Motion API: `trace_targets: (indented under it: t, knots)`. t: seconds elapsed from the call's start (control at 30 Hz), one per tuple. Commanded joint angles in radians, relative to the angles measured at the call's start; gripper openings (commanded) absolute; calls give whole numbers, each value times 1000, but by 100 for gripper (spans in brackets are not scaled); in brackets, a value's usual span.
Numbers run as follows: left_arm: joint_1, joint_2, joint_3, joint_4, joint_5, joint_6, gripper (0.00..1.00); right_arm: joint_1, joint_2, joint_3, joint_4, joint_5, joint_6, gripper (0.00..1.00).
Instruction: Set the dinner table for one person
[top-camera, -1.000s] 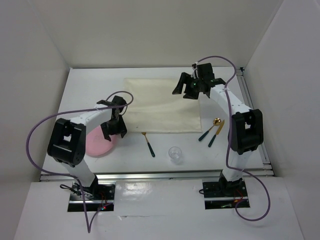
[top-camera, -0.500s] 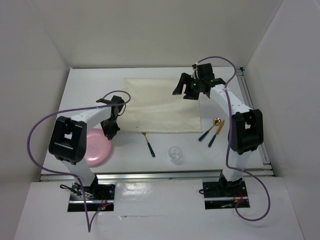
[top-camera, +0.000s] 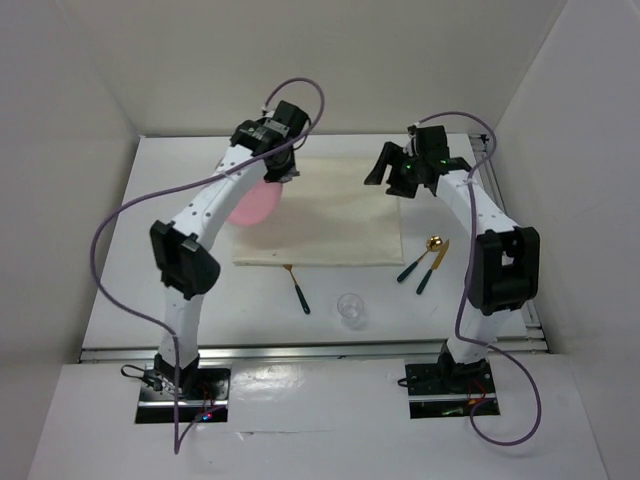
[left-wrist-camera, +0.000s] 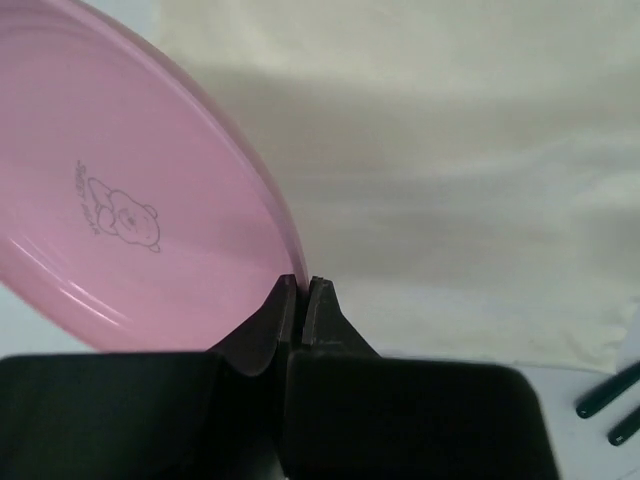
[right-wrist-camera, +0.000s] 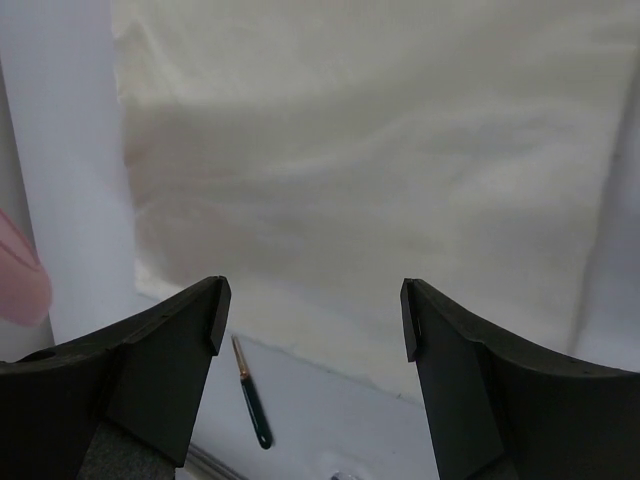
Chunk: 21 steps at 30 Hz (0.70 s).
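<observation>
The left gripper (left-wrist-camera: 300, 285), clamped on the rim of the pink plate (left-wrist-camera: 130, 200), has carried it from the near left of the dinner table (top-camera: 250, 305) to above the far-left corner of the cream cloth (top-camera: 330, 220); the right gripper (top-camera: 395, 172) hovers with jaws apart, empty. Setting the plate down seems next

**Two white-and-black arms**

Left arm (top-camera: 215, 195) and right arm (top-camera: 470, 200): white links, black joint housings, purple cable (top-camera: 96, 250) looped along each. Right gripper (right-wrist-camera: 315, 310) matte black. Metal base plates (top-camera: 185, 390), red wiring (top-camera: 207, 410), at dinner table (top-camera: 250, 315) near edge.
</observation>
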Motion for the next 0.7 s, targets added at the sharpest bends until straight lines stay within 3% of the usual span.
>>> trace_targets:
  t: [0.0, 0.07, 0.2, 0.37, 0.67]
  knots:
    - [-31, 225, 281, -133, 80, 61, 0, -59, -147, -67, -21, 92, 0, 81]
    - [-41, 284, 350, -92, 137, 61, 0, -92, -202, -122, -21, 114, 9, 81]
    - [-41, 259, 185, 129, 249, 48, 0, -171, -289, -220, -1, 143, 44, 81]
    - [-62, 350, 280, 157, 286, 15, 0, -193, -348, -297, 11, 133, 64, 81]
    - [-110, 412, 290, 275, 309, -5, 0, -193, -366, -362, 2, 123, 74, 81]
